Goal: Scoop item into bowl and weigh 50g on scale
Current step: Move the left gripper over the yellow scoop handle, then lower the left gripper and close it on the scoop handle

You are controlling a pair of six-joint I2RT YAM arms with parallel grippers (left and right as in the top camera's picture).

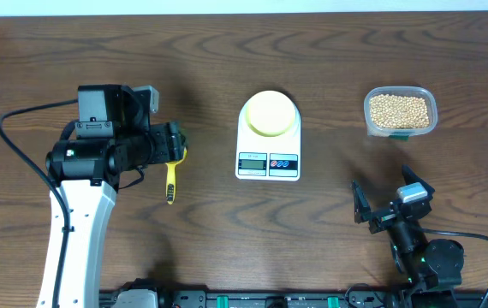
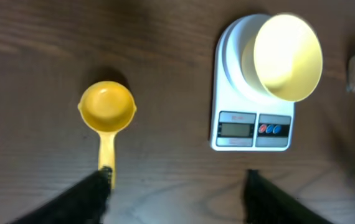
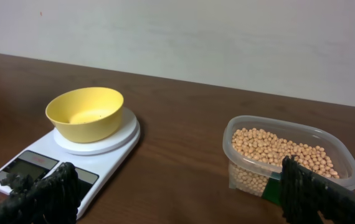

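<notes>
Left tool [image 2: 176, 183] hangs over the bench [image 1: 227, 248] with its 2 fingers spread and nothing clamped between them. The yellow scoop [image 2: 106, 107] lies just ahead of it, cup upward. The end of the scoop's handle sits well below the fingers, toward 1 side rather than between the 2; they do not touch. That offset suggests the tool must shift sideways before pinching, or it would push the handle instead of grasping it.

Farther ahead, toward the other finger, stands the scale [image 2: 250, 127] with the empty bowl [image 2: 286, 59] on its platter, so anything poured in is weighed directly.

Right tool [image 3: 177, 177] is released too, fingers wide and holding nothing. The scale lies ahead to its left. The beans [image 3: 283, 149] are all in their clear container [image 3: 246, 177], ahead to its right. I judge that scooping has not begun.
</notes>
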